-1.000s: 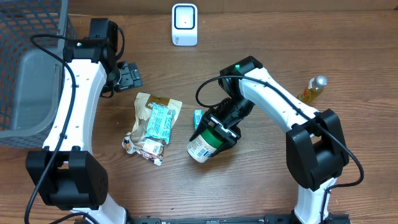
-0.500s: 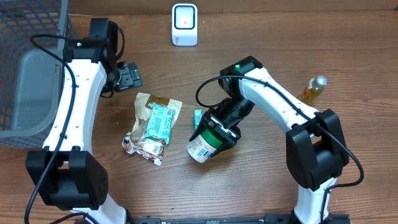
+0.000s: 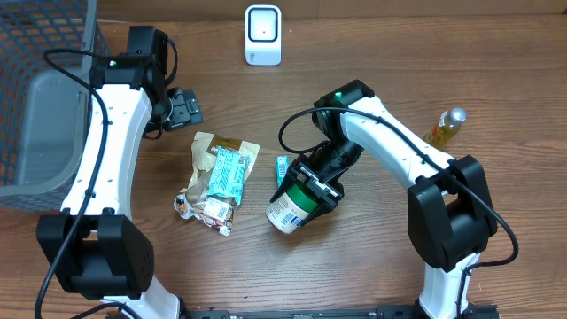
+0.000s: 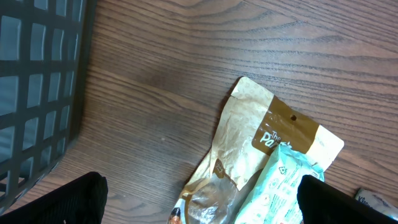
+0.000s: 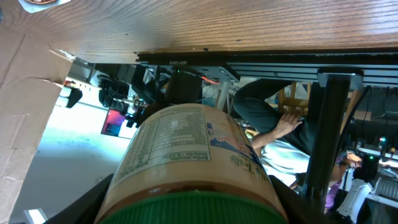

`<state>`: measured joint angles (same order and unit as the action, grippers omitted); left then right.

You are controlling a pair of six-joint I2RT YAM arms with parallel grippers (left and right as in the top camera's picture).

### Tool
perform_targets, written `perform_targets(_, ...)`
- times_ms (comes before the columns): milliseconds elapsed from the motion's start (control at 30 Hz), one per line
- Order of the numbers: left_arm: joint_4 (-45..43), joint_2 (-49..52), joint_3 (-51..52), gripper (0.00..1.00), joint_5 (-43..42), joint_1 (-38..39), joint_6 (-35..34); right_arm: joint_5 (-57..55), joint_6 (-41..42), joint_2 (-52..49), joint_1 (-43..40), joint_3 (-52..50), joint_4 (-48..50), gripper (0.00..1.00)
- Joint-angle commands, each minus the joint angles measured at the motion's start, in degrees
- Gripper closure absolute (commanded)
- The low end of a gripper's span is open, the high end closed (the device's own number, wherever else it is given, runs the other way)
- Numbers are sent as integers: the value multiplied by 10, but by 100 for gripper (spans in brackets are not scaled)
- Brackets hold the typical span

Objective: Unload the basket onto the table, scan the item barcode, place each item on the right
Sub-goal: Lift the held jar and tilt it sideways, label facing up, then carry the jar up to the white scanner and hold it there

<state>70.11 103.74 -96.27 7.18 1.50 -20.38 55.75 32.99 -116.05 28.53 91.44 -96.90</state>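
Observation:
My right gripper (image 3: 312, 187) is shut on a jar (image 3: 288, 210) with a green lid and a tan label, held just below the lid. The jar lies tilted near the table's middle, its base pointing front-left. In the right wrist view the jar (image 5: 186, 146) fills the space between both fingers (image 5: 93, 200), and its nutrition panel faces the camera. A barcode shows in the overhead view. The white scanner (image 3: 263, 35) stands at the back, well apart from the jar. My left gripper (image 3: 182, 108) hangs open at the back left. In its wrist view the left gripper (image 4: 202, 205) holds nothing, with snack bags below it.
A brown snack bag (image 3: 205, 173) and a teal packet (image 3: 229, 172) lie left of the jar, seen too as the brown bag (image 4: 261, 134) in the left wrist view. A small teal item (image 3: 282, 166) lies beside the jar. A wire basket (image 3: 40, 53) stands far left, a yellow bottle (image 3: 446, 127) at right.

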Motion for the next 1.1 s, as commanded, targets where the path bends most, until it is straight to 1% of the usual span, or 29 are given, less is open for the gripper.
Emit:
perform_targets(0, 0, 1, -9, 0, 7, 4, 7, 25, 1, 2, -3, 15, -2, 79)
perform_targets(167, 0, 1, -9, 0, 7, 4, 7, 28, 43, 2, -3, 15, 21, 79)
perform_targets(333, 0, 0, -9, 0, 7, 4, 7, 26, 45, 2, -3, 15, 68, 79)
perform_targets(433, 0, 1, -9, 0, 7, 4, 7, -5, 45, 2, -3, 15, 112, 79)
perform_targets(567, 0, 0, -9, 0, 7, 4, 7, -79, 45, 2, -3, 15, 171, 79)
perform_targets(633, 0, 0, -9, 0, 7, 4, 7, -109, 45, 2, -3, 15, 222, 81)
perform_targets(700, 0, 0, -9, 0, 7, 4, 7, -120, 45, 2, -4, 15, 285, 88)
perform_targets(800, 0, 0, -9, 0, 7, 4, 7, -117, 45, 2, -9, 15, 385, 90)
perform_targets(833, 0, 0, -9, 0, 7, 4, 7, -113, 45, 2, -11, 15, 400, 87)
perform_targets(867, 0, 0, -9, 0, 7, 4, 7, -106, 40, 2, -16, 15, 419, 81)
perform_targets(900, 0, 0, -9, 0, 7, 4, 7, -87, 30, 2, -22, 15, 447, 82)
perform_targets(933, 0, 0, -9, 0, 7, 4, 7, -69, 22, 2, -27, 15, 466, 89)
perform_targets(967, 0, 0, -9, 0, 7, 4, 7, -56, 23, 2, -31, 17, 479, 92)
perform_targets(1067, 0, 0, -9, 1, 7, 4, 7, -47, 22, 2, -42, 51, 482, 95)
